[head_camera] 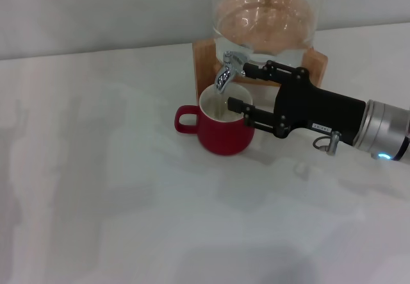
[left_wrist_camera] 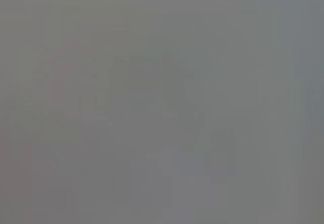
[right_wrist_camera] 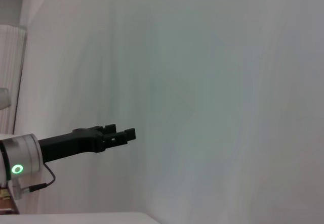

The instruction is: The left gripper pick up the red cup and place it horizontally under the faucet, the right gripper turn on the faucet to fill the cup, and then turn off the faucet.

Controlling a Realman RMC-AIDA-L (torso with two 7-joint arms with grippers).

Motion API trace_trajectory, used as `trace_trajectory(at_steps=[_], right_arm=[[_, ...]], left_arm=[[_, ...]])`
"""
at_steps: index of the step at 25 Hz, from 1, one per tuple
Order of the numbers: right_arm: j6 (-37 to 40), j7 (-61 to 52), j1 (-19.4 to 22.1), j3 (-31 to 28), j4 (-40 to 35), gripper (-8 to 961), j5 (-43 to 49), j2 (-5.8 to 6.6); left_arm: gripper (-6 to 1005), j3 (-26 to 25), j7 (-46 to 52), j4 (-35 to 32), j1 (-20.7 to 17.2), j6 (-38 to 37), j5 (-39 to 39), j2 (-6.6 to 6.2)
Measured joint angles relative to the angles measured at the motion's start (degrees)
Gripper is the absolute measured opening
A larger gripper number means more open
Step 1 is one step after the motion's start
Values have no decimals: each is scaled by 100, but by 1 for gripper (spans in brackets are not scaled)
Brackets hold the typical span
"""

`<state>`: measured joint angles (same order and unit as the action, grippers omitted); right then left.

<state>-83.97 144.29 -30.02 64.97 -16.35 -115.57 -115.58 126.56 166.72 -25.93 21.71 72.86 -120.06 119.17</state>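
The red cup [head_camera: 221, 127] stands upright on the white table, its handle pointing to my left, directly below the spout of the chrome faucet [head_camera: 227, 72]. The faucet is fixed to a clear glass dispenser [head_camera: 266, 18] on a wooden stand [head_camera: 204, 59]. My right gripper [head_camera: 239, 88] is open at the faucet. Its upper finger [head_camera: 253, 71] reaches the faucet's lever and its lower finger [head_camera: 240, 106] hangs over the cup's rim. I cannot tell whether water is running. My left gripper [right_wrist_camera: 124, 134] shows far off in the right wrist view, away from the cup. The left wrist view shows only grey.
The white table [head_camera: 96, 181] stretches to the left and front of the cup. A pale wall [head_camera: 96, 8] stands behind the dispenser. A small cable loop [head_camera: 328, 144] hangs under my right gripper's body.
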Motion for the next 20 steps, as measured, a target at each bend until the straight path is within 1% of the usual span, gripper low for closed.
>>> trace_trajectory(at_steps=[6, 12, 20], right_arm=[[-23, -7, 2, 41, 0, 643, -21, 0], [-24, -4, 96, -27, 1, 643, -56, 12], [-24, -7, 499, -98, -325, 643, -128, 26]], left_arm=[[837, 0, 0, 0, 1, 0, 1, 1], [837, 0, 0, 1, -3, 0, 1, 1], [837, 0, -2, 14, -9, 0, 0, 1]])
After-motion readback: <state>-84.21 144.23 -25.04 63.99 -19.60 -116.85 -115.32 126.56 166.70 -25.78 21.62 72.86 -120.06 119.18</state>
